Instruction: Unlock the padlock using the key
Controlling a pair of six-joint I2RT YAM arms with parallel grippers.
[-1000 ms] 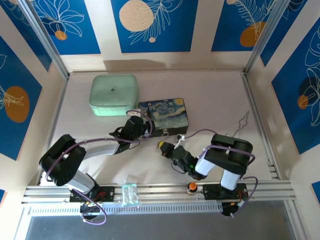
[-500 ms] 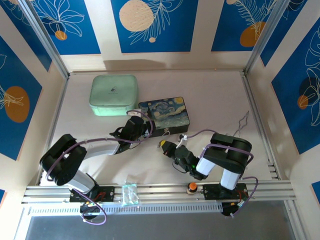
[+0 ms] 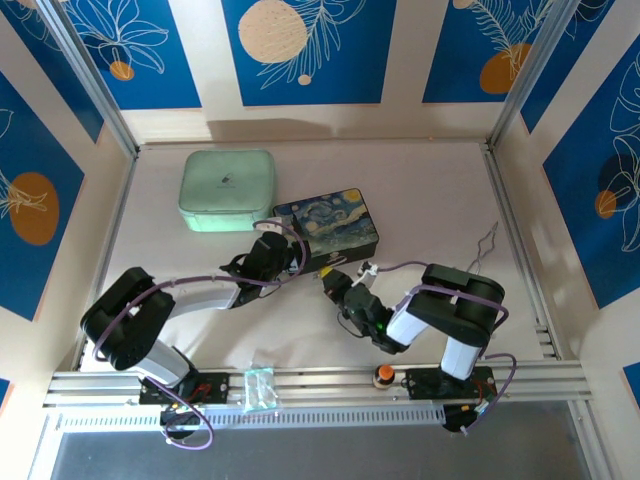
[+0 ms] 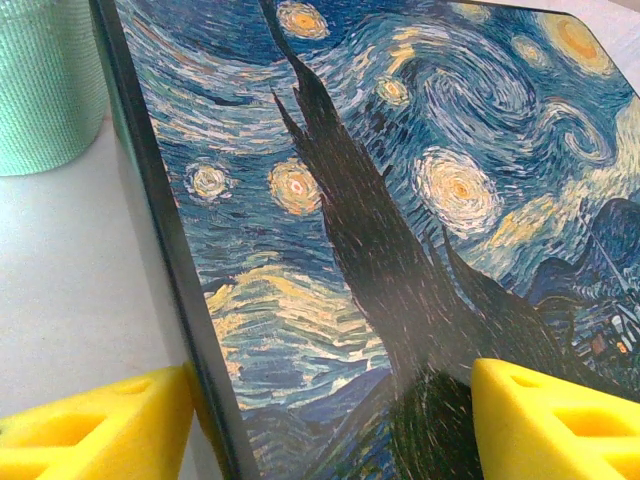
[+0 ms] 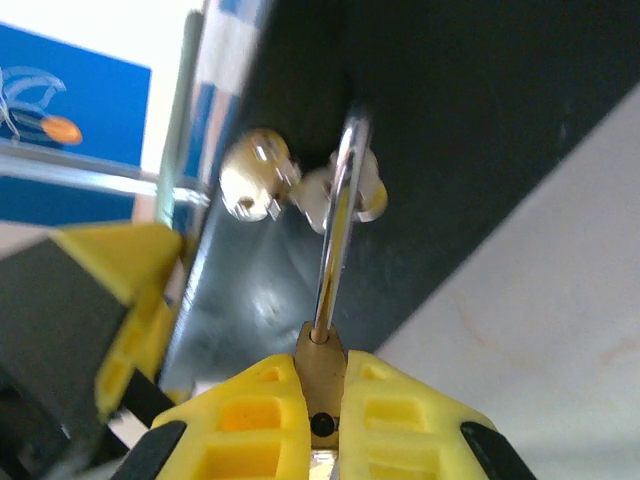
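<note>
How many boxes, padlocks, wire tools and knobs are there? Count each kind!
boxes: 2, the mint green case and the Starry Night box
padlock: 1
wire tool: 1
orange-topped knob: 1
Total: 5

From above, the light is bright, even and diffuse. The pale bench shows only soft, short shadows beside the arms, and a faint band of shade lies along its far edge. Frame rails lean outward toward the corners, a mild wide-angle bend.

In the left wrist view the box lid is sharp, brushwork clear, with a slight sheen. The green case is soft. The yellow fingers of the left tool are blurred by nearness.

In the right wrist view the box side is dark and underexposed, while the bench beside it is washed out. Glare streaks the shackle. The padlock body and the fingers of the right tool are fairly sharp, but the blue wall behind is out of focus.
</note>
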